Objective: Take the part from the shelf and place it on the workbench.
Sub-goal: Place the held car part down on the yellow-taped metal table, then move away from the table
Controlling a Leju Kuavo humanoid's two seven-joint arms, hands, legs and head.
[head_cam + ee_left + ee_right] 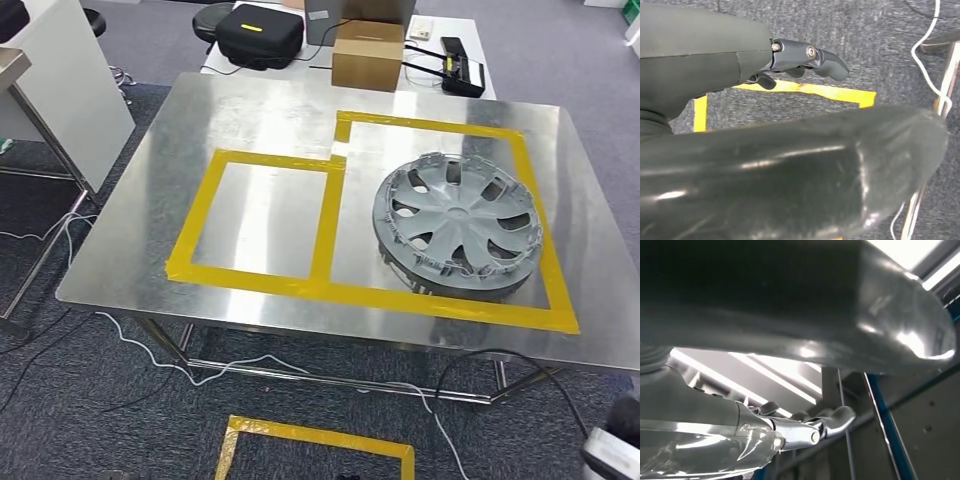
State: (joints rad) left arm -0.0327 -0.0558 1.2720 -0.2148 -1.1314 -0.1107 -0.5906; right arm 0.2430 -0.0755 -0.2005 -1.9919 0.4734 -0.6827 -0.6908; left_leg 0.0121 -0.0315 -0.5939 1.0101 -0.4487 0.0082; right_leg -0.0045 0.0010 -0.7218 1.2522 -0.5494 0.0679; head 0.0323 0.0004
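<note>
Lying flat on the steel bench: a grey wheel cover, face down, inside the larger of two yellow tape rectangles, close to that rectangle's near and far-right edges, touching nothing but the metal top. Beside it, sharing one tape strip, a smaller yellow tape rectangle with bare metal inside. Behind the bench, on a white table: a brown cardboard box with flaps shut, contents not visible; a black zipped case with a yellow stripe, also shut; a black device with cables. On the grey carpet floor just ahead of the bench, another yellow tape outline, plus white and black cables trailing under the bench frame. In the left wrist view, left hand hanging above the carpet and the floor tape, dark fingers stretched nearly straight, slightly apart from the thumb, holding nothing, touching nothing. In the right wrist view, right hand raised toward ceiling lights and a blue-edged rack, fingers extended and loosely together, empty, clear of any surface. At the head view's lower right corner, a small part of the right arm.
</note>
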